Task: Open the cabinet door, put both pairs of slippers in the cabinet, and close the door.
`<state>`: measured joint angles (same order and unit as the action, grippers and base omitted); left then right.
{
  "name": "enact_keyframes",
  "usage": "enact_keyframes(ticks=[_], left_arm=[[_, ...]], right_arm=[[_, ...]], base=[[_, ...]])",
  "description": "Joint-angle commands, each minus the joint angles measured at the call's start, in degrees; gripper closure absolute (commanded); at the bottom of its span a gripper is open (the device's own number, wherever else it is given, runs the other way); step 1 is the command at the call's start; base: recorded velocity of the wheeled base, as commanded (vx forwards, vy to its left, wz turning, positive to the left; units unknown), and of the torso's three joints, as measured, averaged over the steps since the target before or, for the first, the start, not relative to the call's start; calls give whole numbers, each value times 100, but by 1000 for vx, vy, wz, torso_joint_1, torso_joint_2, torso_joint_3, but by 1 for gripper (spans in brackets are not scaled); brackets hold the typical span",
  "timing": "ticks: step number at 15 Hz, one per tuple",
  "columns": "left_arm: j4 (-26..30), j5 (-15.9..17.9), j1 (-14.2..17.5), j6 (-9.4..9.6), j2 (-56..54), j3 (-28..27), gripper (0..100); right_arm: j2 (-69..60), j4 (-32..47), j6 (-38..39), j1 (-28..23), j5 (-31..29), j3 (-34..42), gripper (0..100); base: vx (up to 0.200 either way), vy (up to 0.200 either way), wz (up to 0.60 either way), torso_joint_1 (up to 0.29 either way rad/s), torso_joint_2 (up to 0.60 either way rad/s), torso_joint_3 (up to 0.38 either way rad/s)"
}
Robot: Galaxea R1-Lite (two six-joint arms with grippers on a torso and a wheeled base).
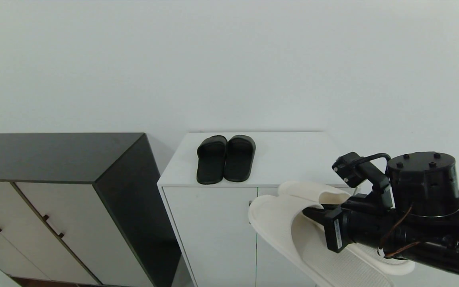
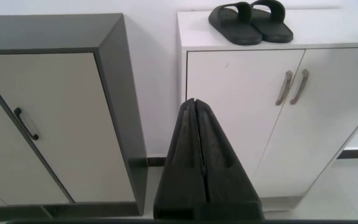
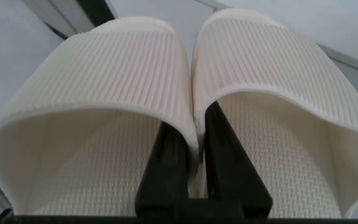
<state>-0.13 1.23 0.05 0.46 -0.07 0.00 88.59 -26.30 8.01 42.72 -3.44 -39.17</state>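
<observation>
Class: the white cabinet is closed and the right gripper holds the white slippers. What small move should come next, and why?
Probably bring the left gripper, shut and empty, to a door handle of the white cabinet and open it around the handle. The cabinet is closed, and the right gripper is clamped on the white slippers, so it cannot pull.

Black slippers (image 1: 225, 158) were plain matte; white cabinet (image 1: 289, 159) beneath them was unpatterned, its door handles (image 2: 291, 87) silver; cream slippers (image 1: 285, 223) at near right carried fine parallel ribbing on straps and a crosshatched texture on footbeds; right gripper (image 3: 194, 149) and left gripper (image 2: 195, 107) were both black; left-hand cabinet (image 1: 54, 155) had a charcoal top and side, pale beige doors (image 1: 66, 215), dark pulls (image 1: 52, 226); wall (image 1: 229, 59) was plain off-white.
</observation>
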Motion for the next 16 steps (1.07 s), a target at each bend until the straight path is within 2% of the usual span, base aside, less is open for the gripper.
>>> enact_keyframes(ticks=[1, 2, 5, 10, 16], left_arm=[[-4, 0, 4, -2, 7, 0, 100], [-4, 0, 4, 6, 7, 0, 100], [-4, 0, 4, -2, 7, 0, 100], [-4, 0, 4, -2, 7, 0, 100], [-4, -9, 4, -2, 7, 0, 100]], right_arm=[[-43, -7, -1, 9, 19, 32, 100], [-43, -7, -1, 9, 36, 50, 100], [-79, 2, -19, 9, 36, 138, 100], [-140, -95, -238, 9, 80, 454, 100], [-140, -95, -274, 0, 89, 489, 100]], base=[[0, 0, 0, 0, 0, 0], [0, 0, 0, 0, 0, 0], [0, -200, 0, -6, 1, 2], [0, 0, 0, 0, 0, 0], [0, 0, 0, 0, 0, 0]])
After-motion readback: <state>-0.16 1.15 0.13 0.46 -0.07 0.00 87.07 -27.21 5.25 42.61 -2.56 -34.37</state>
